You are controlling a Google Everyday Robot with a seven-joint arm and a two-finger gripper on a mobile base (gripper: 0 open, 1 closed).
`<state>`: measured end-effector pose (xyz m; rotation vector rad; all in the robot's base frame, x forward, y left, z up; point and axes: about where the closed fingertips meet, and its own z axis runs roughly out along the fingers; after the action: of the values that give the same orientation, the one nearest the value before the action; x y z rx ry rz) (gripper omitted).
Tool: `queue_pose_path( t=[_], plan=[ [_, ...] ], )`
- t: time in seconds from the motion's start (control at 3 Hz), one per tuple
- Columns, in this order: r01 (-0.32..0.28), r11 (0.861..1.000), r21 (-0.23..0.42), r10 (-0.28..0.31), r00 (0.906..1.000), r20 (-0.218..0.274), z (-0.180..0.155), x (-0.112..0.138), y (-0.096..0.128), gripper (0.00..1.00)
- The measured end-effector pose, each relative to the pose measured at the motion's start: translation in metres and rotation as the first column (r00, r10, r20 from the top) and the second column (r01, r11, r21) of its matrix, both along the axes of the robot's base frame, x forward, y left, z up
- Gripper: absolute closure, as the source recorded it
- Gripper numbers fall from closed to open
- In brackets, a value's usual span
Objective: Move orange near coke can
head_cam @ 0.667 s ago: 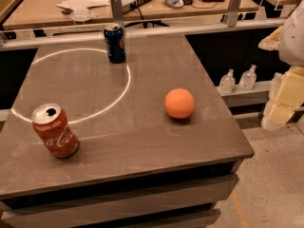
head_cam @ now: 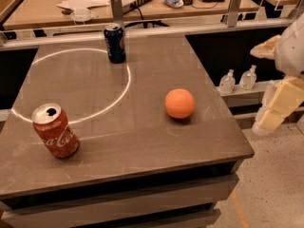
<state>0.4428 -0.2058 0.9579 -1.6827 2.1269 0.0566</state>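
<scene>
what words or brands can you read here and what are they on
"Coca-Cola": white script on the red coke can, front left of the table.
Dark blue can at the back: marking too blurred to read.
Two small bottles right of the table: labels too small to read.
Gripper, beyond the table's right edge: no text visible.

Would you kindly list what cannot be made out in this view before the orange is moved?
Camera view:
gripper, right of the table: cut off by the right edge, shape blurred.
dark blue can: label too blurred to read.
coke can: back hidden by its own body.
orange: underside hidden by itself.
small bottles beyond the table: too small to identify.
far desk clutter: blurred, cut by the top edge.
</scene>
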Motion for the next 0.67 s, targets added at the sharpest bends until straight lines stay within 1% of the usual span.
queue_pose_path(
  t=[0.33, 0.67],
  plan=[
    [-0.063, 0.981, 0.182, 0.052, 0.9966, 0.064, -0.028, 0.012, 0.012, 0.0],
    [-0.104, 0.939, 0.329, 0.07, 0.9909, 0.115, -0.045, 0.031, 0.039, 0.0]
  ],
)
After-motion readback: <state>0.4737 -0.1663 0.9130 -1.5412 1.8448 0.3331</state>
